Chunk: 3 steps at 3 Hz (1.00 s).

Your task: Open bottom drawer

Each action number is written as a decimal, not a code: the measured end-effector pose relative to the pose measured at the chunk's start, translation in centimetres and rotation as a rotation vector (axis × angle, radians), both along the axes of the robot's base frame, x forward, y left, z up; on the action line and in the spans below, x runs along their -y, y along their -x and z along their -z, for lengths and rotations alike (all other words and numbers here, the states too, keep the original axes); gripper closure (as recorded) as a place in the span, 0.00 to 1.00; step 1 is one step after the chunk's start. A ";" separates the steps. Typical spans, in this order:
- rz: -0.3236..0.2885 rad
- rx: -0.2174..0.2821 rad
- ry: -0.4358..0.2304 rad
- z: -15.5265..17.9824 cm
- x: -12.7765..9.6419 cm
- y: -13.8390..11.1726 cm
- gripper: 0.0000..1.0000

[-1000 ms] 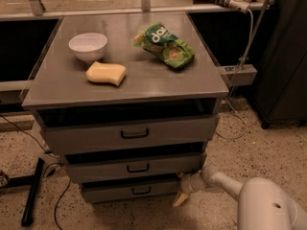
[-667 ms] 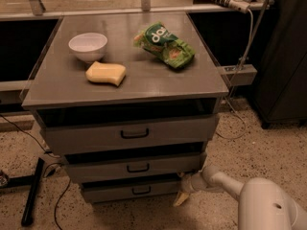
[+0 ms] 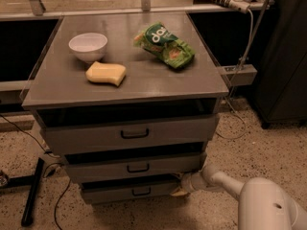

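Observation:
The bottom drawer (image 3: 127,190) is the lowest and narrowest grey front of three, with a small black bar handle (image 3: 141,191) at its centre. It stands slightly out from the cabinet, a dark gap above it. My gripper (image 3: 180,189) is at the drawer front's right end, low near the floor, on the white arm (image 3: 225,181) that reaches in from the lower right. The gripper sits right of the handle, not on it.
Above are the mid-sized drawer (image 3: 134,166) and the widest top drawer (image 3: 132,134). On the grey cabinet top (image 3: 57,87) sit a white bowl (image 3: 88,47), a yellow sponge (image 3: 106,74) and a green chip bag (image 3: 164,45). A black stand leg (image 3: 32,190) lies on the floor at left.

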State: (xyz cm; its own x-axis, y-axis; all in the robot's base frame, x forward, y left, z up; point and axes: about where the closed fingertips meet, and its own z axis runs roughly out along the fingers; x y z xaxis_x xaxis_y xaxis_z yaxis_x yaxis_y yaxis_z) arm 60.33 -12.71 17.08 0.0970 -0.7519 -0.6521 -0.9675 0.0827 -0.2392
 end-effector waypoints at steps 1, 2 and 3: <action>-0.029 0.010 -0.003 -0.4 -1.1 -0.4 0.64; -0.005 -0.003 -0.009 -0.3 0.3 2.2 0.87; 0.005 -0.007 -0.012 -0.8 0.6 3.0 1.00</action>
